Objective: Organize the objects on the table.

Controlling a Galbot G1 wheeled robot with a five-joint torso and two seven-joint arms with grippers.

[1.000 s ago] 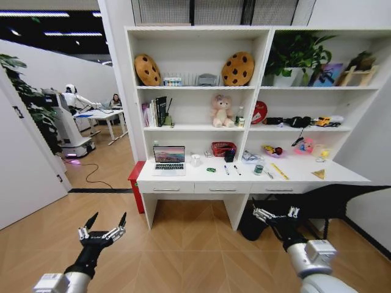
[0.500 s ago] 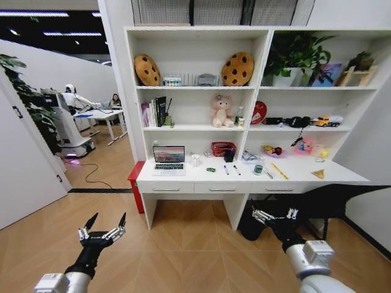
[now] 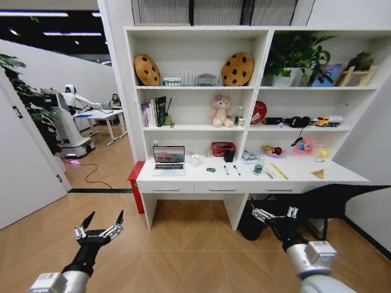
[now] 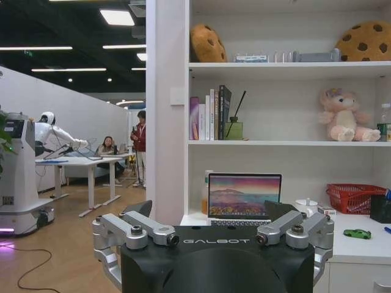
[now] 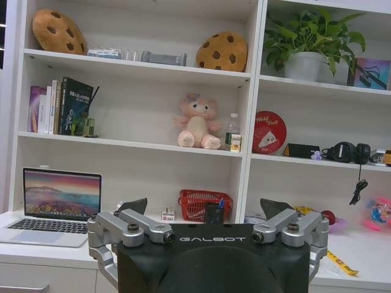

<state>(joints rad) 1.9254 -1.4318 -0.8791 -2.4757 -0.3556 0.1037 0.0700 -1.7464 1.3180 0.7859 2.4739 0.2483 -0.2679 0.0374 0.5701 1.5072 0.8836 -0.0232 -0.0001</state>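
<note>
Head view — laptop (image 3: 169,160) on table (image 3: 305,173), well beyond both spread-fingered grippers — left gripper (image 3: 98,224), right gripper (image 3: 274,213).

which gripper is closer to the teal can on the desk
Right. The right gripper hangs open in front of the desk, above its top, roughly in line with the teal can. The left gripper, also open, is high over the floor, far off to the can's left.
</note>
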